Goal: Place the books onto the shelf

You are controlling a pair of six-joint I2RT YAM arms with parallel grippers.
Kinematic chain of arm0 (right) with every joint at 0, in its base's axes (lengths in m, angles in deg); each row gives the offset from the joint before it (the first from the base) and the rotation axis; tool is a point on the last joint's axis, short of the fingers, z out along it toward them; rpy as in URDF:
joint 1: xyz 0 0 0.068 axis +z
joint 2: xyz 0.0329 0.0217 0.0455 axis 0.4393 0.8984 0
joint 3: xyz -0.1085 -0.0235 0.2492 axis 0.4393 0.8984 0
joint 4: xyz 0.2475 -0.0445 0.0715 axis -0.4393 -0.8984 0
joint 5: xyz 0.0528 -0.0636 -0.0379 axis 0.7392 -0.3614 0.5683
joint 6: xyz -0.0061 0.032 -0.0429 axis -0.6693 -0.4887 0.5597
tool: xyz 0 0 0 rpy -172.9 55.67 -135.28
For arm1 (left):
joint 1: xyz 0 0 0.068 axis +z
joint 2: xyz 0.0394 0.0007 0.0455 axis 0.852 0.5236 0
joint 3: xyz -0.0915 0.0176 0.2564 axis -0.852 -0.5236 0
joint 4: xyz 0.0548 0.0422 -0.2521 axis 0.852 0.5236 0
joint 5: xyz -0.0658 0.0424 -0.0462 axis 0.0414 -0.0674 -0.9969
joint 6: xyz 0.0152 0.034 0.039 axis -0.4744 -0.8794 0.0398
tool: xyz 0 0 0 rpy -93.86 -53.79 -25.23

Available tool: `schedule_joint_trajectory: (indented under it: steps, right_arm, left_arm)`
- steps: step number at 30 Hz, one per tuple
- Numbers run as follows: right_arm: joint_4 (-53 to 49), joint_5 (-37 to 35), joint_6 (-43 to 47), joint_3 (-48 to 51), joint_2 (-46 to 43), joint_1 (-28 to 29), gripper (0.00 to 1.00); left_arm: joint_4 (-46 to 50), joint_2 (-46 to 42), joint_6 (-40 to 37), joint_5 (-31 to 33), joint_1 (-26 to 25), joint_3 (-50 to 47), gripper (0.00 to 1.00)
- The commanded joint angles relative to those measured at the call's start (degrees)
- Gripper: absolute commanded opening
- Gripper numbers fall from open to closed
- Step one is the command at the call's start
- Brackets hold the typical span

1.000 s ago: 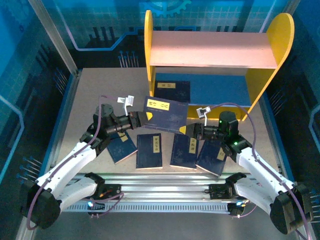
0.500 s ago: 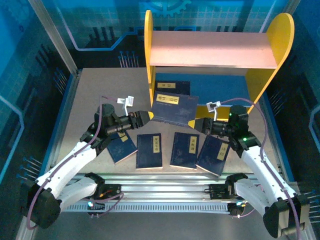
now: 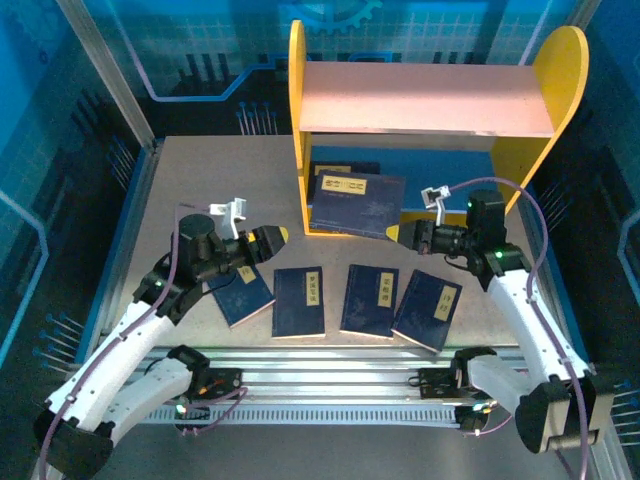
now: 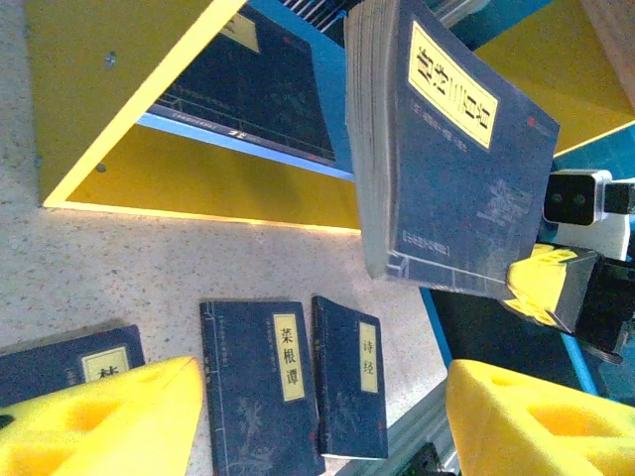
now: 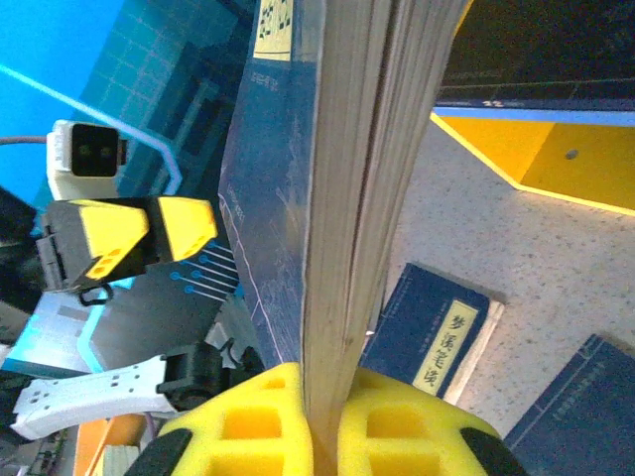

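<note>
Robot lab enclosure: aluminium frame (image 3: 108, 78), blue circuit-patterned walls (image 3: 200, 50), speckled tabletop (image 3: 200, 170).

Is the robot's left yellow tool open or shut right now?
Open. The left tool has its yellow foam fingers spread wide with nothing between them; the thin dark navy-blue book sits in the right tool.

I see the shelf (image 3: 420, 100) upper centre, yellow sides, pinkish top. One navy book (image 3: 357, 203) is at its lower mouth. Four more books (image 3: 300, 300) lie rowed lower centre.
</note>
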Motion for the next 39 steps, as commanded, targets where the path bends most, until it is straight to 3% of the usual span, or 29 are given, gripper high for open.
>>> schedule_joint_trajectory:
  steps: [1, 15, 39]
  right_arm:
    - [0.09, -0.39, 5.30, -4.65, 2.51, -0.95, 0.07]
    - [-2.43, -2.83, 12.14, -14.31, 16.48, -0.82, 0.07]
    - [-0.50, -6.51, 12.84, -21.78, 30.41, 0.17, 0.06]
  left_arm:
    - [4.87, -1.25, -1.60, 2.36, -0.07, 2.34, 0.67]
    - [8.61, -4.18, -2.29, 3.50, -0.05, 2.21, 0.68]
    - [9.52, -4.87, -1.95, 2.78, -0.06, 1.86, 0.65]
